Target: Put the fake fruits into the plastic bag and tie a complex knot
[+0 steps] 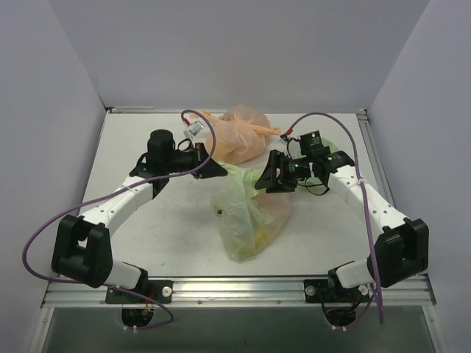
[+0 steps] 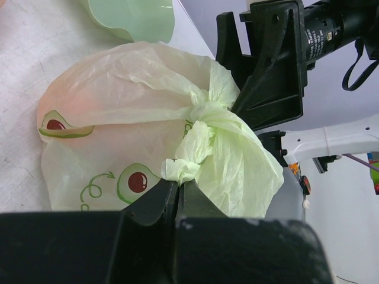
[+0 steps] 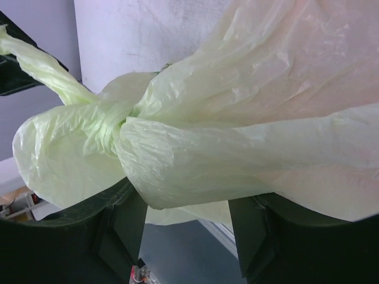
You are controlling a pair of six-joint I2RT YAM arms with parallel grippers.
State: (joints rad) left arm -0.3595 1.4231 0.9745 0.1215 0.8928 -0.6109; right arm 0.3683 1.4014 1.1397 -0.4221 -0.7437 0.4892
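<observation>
The plastic bag (image 1: 246, 220) lies mid-table, pale green with avocado prints (image 2: 118, 118), its handles wound into a knot (image 2: 198, 118). The fake fruits are inside and show only as a yellow patch (image 1: 262, 237) and a pink tint through the plastic. My left gripper (image 2: 176, 180) is shut on a twisted handle end (image 2: 177, 168) just left of the knot (image 1: 234, 173). My right gripper (image 3: 186, 231) is open on the knot's other side (image 1: 266, 180). A puffed loop of the bag (image 3: 177, 160) rests over its spread fingers (image 3: 127, 225), unclamped.
A peach-orange knotted bag (image 1: 243, 132) lies behind the green one. A pale green wavy-edged dish (image 2: 133, 18) sits beside it, and a small clear object (image 1: 195, 131) is near the left wrist. Purple cables arc over both arms. Grey walls enclose the table (image 1: 147, 235).
</observation>
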